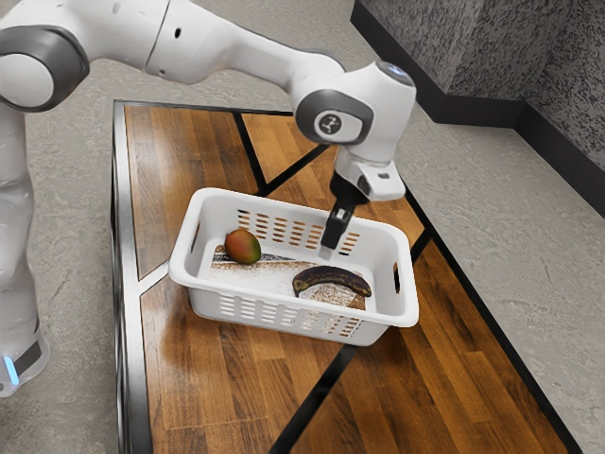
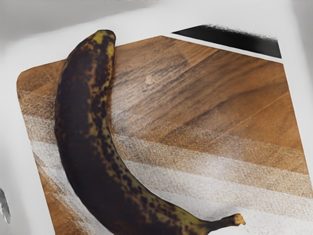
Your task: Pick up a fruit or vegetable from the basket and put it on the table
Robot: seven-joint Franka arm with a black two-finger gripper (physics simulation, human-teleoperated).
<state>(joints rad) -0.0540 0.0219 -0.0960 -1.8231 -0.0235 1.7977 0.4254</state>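
Now, careful: the gripper [image 1: 327,252] hangs near the banana [image 1: 333,277], wide or narrow I can't tell, and an off-centre descent could shove it against the basket [image 1: 302,214].

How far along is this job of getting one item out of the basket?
Done: only the approach; the gripper is at the basket, near the dark-spotted banana.
In hand: apparently nothing; banana and mango both lie inside the basket.
Left: grasping one, lifting it over the rim and setting it on the table.
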